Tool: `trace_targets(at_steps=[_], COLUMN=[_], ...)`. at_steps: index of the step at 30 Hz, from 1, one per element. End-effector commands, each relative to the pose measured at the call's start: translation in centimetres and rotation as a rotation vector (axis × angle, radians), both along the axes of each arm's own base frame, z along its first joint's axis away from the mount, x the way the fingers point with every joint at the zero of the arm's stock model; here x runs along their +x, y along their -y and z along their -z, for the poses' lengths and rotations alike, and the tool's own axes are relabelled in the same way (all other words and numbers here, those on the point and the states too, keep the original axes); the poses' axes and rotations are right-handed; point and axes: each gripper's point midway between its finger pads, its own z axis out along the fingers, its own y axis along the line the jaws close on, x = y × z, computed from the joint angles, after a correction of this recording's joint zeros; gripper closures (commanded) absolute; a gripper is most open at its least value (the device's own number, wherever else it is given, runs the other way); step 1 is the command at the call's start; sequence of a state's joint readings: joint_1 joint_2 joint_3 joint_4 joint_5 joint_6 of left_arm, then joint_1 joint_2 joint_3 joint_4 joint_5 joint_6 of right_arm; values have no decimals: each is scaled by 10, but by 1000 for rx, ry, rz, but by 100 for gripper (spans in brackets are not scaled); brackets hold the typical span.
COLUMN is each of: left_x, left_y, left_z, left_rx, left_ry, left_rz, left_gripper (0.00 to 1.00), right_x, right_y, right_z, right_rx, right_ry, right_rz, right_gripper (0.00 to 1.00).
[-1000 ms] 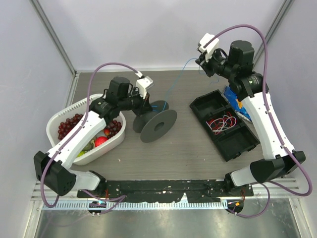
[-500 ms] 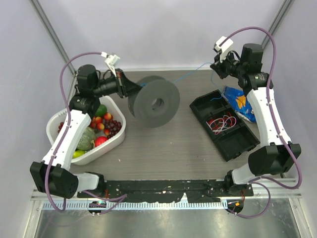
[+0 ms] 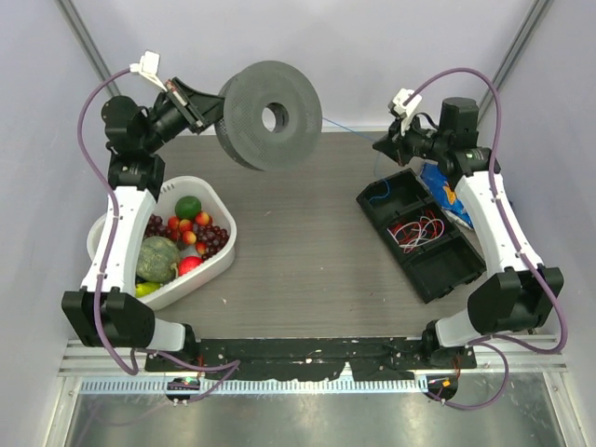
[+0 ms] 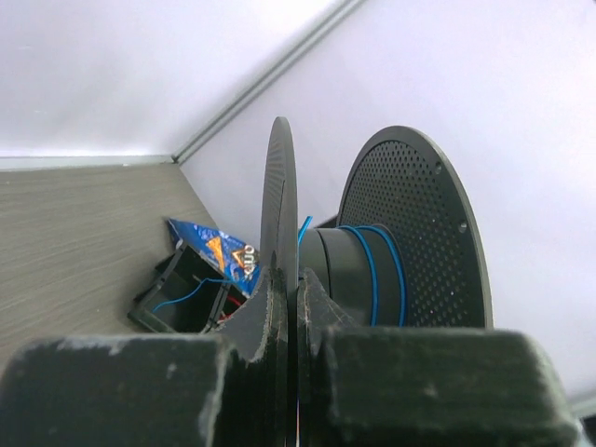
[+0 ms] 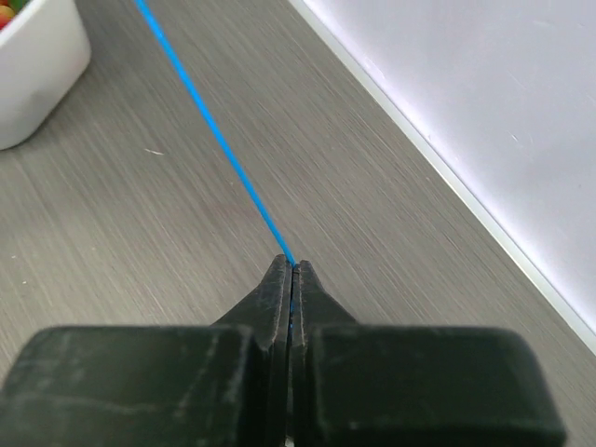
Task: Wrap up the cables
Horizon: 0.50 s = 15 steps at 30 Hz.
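A black spool (image 3: 270,116) hangs in the air over the far side of the table, its flat side facing the top camera. My left gripper (image 3: 209,107) is shut on the rim of one flange (image 4: 279,205), pinched between both fingers. A few turns of bright blue cable (image 4: 372,270) lie round the hub. The cable (image 3: 349,130) runs taut from the spool to my right gripper (image 3: 380,144), which is shut on it (image 5: 214,126) at the fingertips (image 5: 292,265). A slack blue strand (image 3: 377,196) drops into the black tray.
A white basket (image 3: 98,233) of fruit stands at the left. A black compartment tray (image 3: 445,279) holding red and white wires (image 3: 419,228) lies at the right, with a blue snack bag (image 3: 447,196) behind it. White walls close the back and sides.
My left arm has lifted the spool higher and swung it up and back, turning it. My right gripper has moved lower, still holding the cable.
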State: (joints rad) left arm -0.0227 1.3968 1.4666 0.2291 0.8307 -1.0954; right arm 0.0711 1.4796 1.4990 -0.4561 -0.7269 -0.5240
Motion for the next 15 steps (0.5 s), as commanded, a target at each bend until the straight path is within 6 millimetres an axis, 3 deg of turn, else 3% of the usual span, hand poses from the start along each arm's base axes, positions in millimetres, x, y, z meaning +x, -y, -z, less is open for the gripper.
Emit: trace_targets(at_steps=[1,7,12,15], left_x=[-5,21,21,15], left_y=[-46,-68,-88,-76], left_z=[-96,-83,-94,-99], left_rx=[-211,-247,-276,-196], left_ry=[96,-156,-147,-101], left_rz=[-247,-445,-577,-627], left_gripper=[100,100,100,100], right_x=[-14,-46,-65,-76], right_y=[5,-56,-100,-121], right_z=[11,14,15,10], right_rx=[10,58,59,28], right_ry=[-59,-74,-80,-53], right_rz=[61,-41,-104,-144], right_gripper=[99,99,99,99])
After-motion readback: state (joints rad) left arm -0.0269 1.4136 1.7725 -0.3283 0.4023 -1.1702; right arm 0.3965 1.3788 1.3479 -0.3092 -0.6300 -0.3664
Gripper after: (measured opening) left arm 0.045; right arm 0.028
